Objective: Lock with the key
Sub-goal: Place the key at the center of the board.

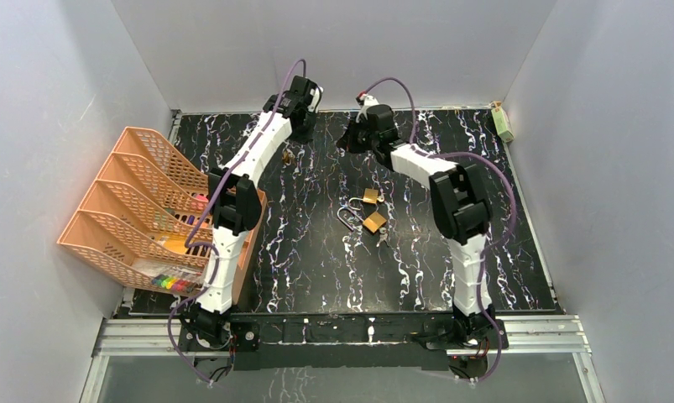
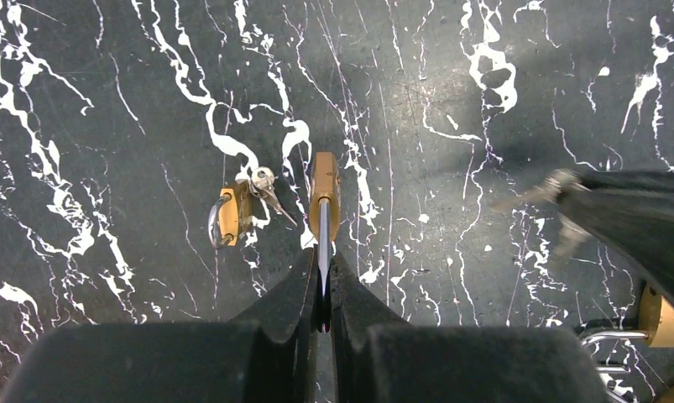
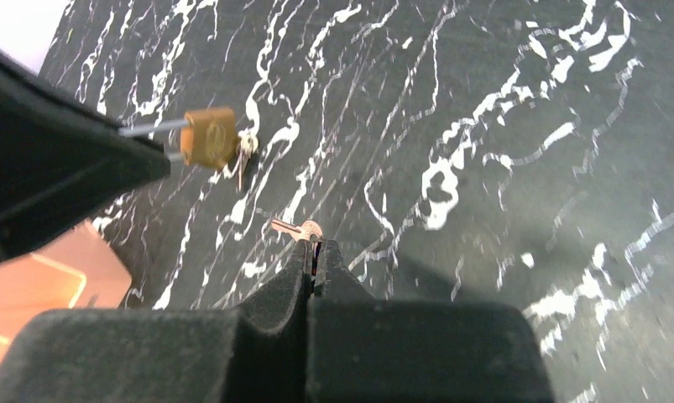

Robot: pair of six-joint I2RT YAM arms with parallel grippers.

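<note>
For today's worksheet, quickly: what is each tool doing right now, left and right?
Left tool: closed, holding a padlock by its shackle.
Right tool: closed, holding a key.

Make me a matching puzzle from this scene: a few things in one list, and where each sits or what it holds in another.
Things:
1. left gripper
2. right gripper
3. orange tray
4. pair of padlocks

Descriptions:
A. pinches a key
B. lies in the middle of the table
C. stands at the table's left side
D. clamps a brass padlock

Pairs: 1-D, 2-A, 3-C, 4-B.
</note>
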